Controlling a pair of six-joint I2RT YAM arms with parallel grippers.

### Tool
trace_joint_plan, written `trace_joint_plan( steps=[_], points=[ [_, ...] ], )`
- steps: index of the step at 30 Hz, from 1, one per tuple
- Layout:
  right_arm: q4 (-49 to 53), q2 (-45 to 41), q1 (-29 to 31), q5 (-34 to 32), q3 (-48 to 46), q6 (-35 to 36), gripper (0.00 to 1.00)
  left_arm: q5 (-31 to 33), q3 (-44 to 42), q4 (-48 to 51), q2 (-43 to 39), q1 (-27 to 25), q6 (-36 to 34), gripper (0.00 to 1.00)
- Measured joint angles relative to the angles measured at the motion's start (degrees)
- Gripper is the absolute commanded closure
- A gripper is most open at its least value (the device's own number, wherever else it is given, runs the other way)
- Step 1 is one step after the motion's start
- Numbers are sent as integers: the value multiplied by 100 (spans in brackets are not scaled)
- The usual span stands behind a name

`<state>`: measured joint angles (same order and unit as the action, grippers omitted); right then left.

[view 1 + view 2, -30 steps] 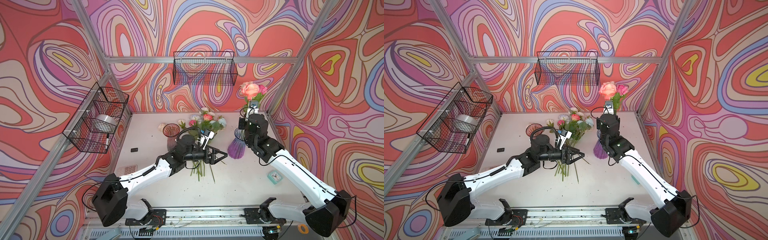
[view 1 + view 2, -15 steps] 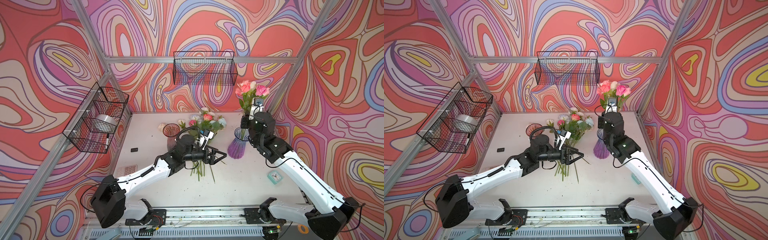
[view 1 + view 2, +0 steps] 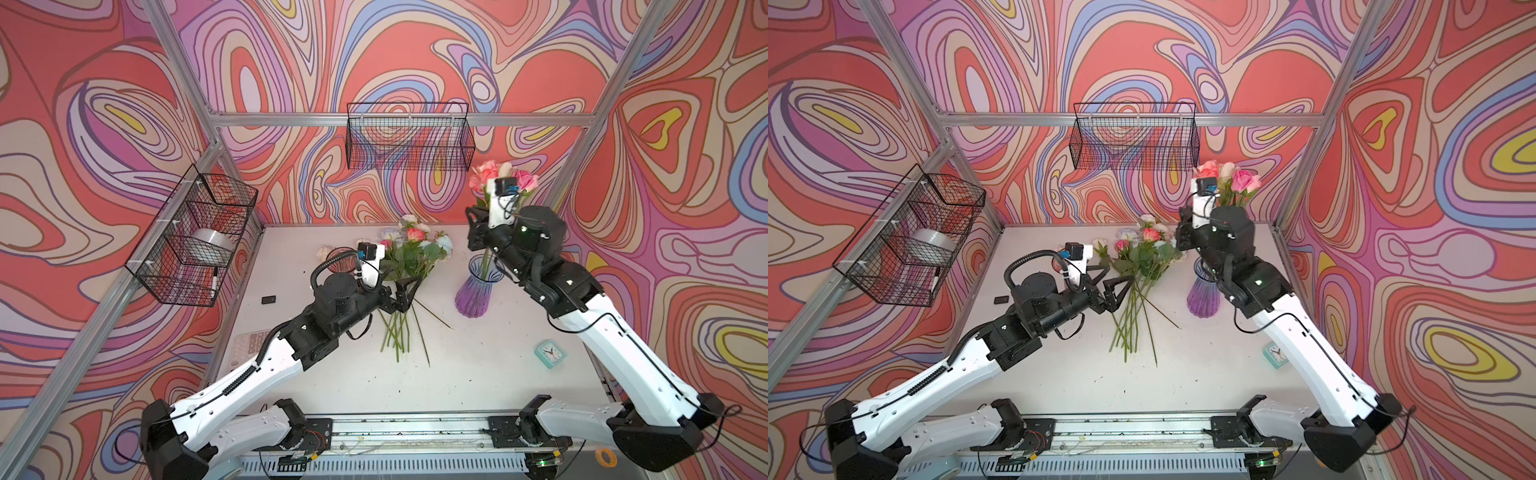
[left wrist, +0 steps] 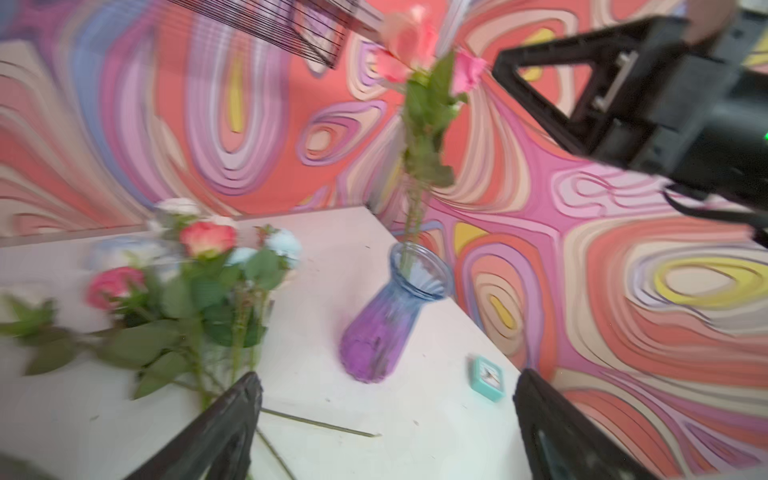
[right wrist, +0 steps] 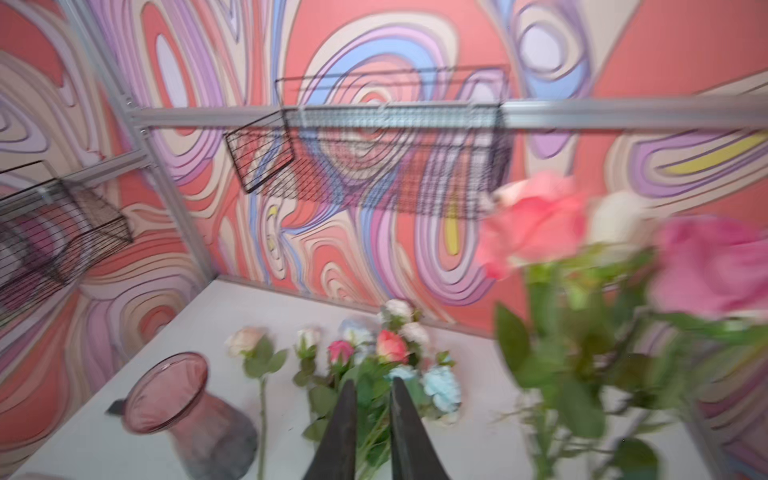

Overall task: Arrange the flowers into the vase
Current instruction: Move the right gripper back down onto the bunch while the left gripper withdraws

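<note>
While most flowers (image 3: 409, 257) lay bunched near the table's (image 3: 478, 374) back edge, blooms rearward and stems running toward its front edge, a few stood upright in the vase (image 3: 473, 295) toward the back right corner. The left gripper (image 3: 1122, 273) gaped at the stems, seemingly to pick one; the right gripper (image 5: 374, 382), nearly closed, held nothing.

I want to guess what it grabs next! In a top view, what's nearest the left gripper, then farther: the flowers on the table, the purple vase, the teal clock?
1. Flowers on the table: right at the open left gripper.
2. Purple vase: further right.
3. Teal clock: far right, toward the front.
</note>
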<state>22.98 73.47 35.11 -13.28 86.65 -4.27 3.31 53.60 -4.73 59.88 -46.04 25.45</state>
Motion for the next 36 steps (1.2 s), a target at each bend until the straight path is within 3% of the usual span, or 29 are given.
trace_joint_plan(
  steps=[3, 6, 15, 23, 27, 36],
  points=[
    [63, 811, 772, -87, 11, 107, 94, 1412, 4, 446, -22, 120, 63, 3],
    [225, 1657, 1047, -20, 13, 101, 94, 2468, -66, 684, -144, 389, 212, 3],
    [929, 3762, 994, 68, 577, 72, 90, 4098, -789, 358, -1311, 1134, 553, 3],
    [1381, 4758, 992, -20, 1019, 164, 91, 4363, -800, 282, -1231, 1204, 667, 4],
    [1475, 4841, 986, -195, 1016, 188, 93, 4227, -800, 293, -1143, 1204, 726, 6],
    [1438, 4852, 785, -345, 1016, 229, 86, 3888, -776, 323, -1029, 1224, 782, 7]
  ],
)
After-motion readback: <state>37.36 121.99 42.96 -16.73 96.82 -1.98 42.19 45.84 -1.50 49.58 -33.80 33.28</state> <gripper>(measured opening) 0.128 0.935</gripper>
